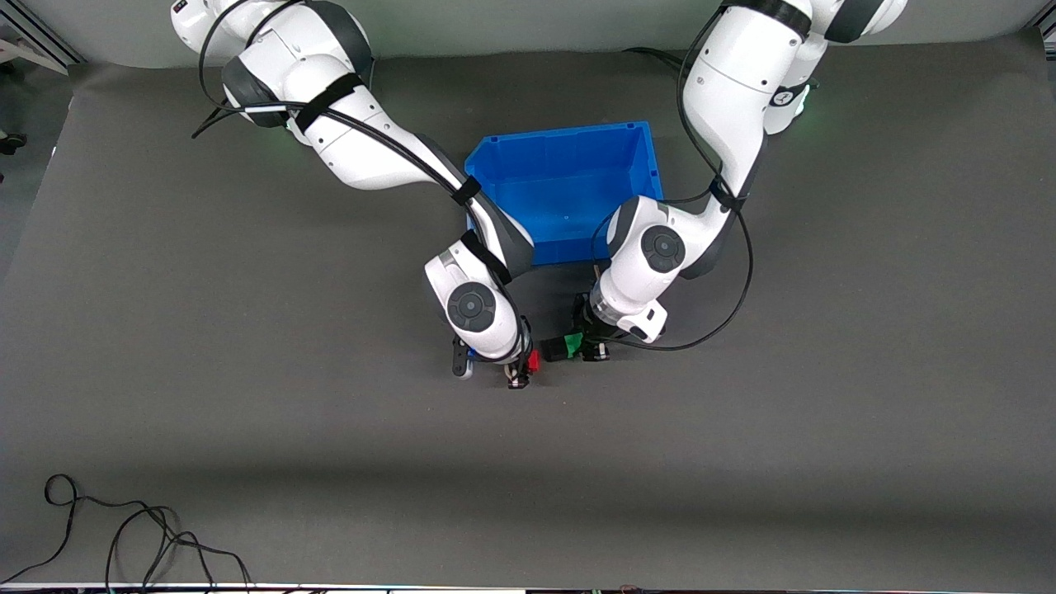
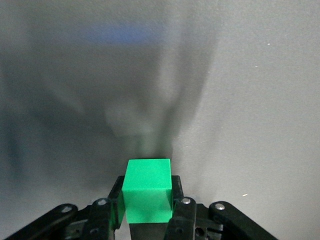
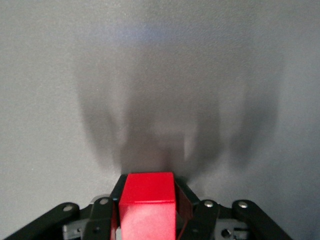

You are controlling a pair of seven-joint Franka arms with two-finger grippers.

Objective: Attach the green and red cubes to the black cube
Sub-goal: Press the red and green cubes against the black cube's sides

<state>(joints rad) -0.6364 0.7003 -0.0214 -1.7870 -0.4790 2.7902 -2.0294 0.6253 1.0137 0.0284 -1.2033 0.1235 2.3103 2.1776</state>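
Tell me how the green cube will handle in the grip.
The green cube probably stays stiff: its edges look crisp between the left gripper fingers. Flat faces suggest it won't roll if released. Its smooth surface might slip a little under a light squeeze.

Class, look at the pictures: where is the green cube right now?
The green cube is clamped in the left gripper, in front of the blue bin in the front view, beside the black cube. The right gripper holds the red cube close by.

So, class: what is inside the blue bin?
The blue bin shows only bare blue floor; the corners nearest the camera are covered by both arms, so anything there cannot be seen.
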